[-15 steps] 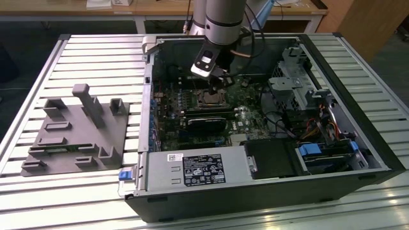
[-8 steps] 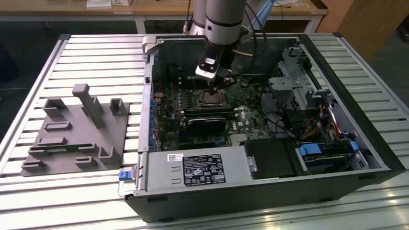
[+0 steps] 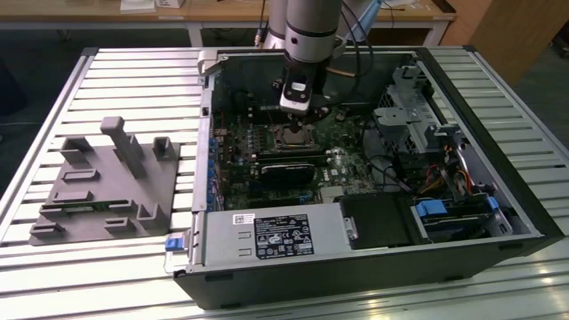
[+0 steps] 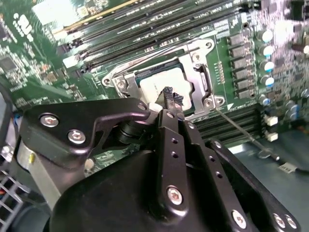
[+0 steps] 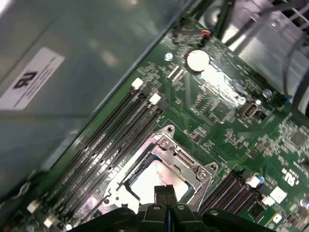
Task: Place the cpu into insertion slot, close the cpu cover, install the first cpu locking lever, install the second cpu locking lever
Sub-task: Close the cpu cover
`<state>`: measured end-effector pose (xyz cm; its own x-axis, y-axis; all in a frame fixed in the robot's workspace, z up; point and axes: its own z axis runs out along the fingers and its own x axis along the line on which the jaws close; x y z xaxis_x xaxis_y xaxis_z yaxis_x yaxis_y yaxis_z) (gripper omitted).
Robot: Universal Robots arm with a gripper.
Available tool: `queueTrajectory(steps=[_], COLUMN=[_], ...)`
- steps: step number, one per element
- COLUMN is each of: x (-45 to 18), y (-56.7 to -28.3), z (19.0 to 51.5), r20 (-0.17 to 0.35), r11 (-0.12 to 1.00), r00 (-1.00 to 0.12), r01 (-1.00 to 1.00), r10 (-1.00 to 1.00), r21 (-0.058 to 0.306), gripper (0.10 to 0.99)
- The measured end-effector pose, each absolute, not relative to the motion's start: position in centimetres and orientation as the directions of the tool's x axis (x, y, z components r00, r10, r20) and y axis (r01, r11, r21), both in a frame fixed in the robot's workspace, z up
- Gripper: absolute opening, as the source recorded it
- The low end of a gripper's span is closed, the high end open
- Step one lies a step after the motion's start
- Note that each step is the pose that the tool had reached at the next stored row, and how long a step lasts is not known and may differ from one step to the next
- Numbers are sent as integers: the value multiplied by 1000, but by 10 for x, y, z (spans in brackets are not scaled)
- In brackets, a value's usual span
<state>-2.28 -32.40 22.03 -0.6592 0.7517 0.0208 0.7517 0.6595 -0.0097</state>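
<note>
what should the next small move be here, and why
Likely shift the shut gripper off the cpu toward the lever rod. The chip looks seated and the cpu cover looks flat around it, yet that rod juts away from the cover, seemingly unlatched.

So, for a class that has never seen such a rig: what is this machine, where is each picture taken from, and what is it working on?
It is a robot arm ending in a gripper, a two-fingered clamp. The exterior view is from a camera off the arm; both wrist views are from cameras riding on it. An open computer case lies on a slatted table, with a grey stand at the exterior view's left. The gripper's fingers are shut, over the processor chip seated in its metal-framed socket on the circuit board.
</note>
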Motion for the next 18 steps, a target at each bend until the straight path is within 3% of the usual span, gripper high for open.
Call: queueTrajectory(steps=[18], x=[-23], y=[-324], z=[220], r20=[21], r11=[865], r00=[-865], r01=[501], r10=[501], r21=[-10], gripper=[106])
